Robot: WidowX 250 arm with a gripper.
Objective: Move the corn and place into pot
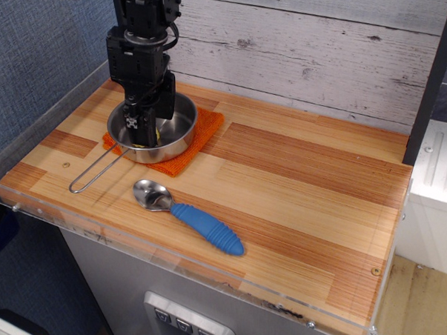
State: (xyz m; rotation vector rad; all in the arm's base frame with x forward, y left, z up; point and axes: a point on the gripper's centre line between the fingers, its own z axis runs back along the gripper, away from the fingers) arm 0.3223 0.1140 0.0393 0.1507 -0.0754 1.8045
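Note:
The shiny steel pot [179,132] sits on an orange cloth at the back left of the wooden counter, its wire loop handle [96,173] pointing to the front left. My black gripper [143,131] reaches straight down into the pot, with its fingertips near the bottom. Only a sliver of the yellow corn [157,132] shows at the fingertips, inside the pot; the fingers hide the rest. The fingers appear closed on the corn.
An orange cloth [201,141] lies under the pot. A metal spoon with a blue handle [204,226] lies in front of the pot. A whitewashed plank wall stands behind, and a clear plastic rim [55,212] edges the counter's front and left.

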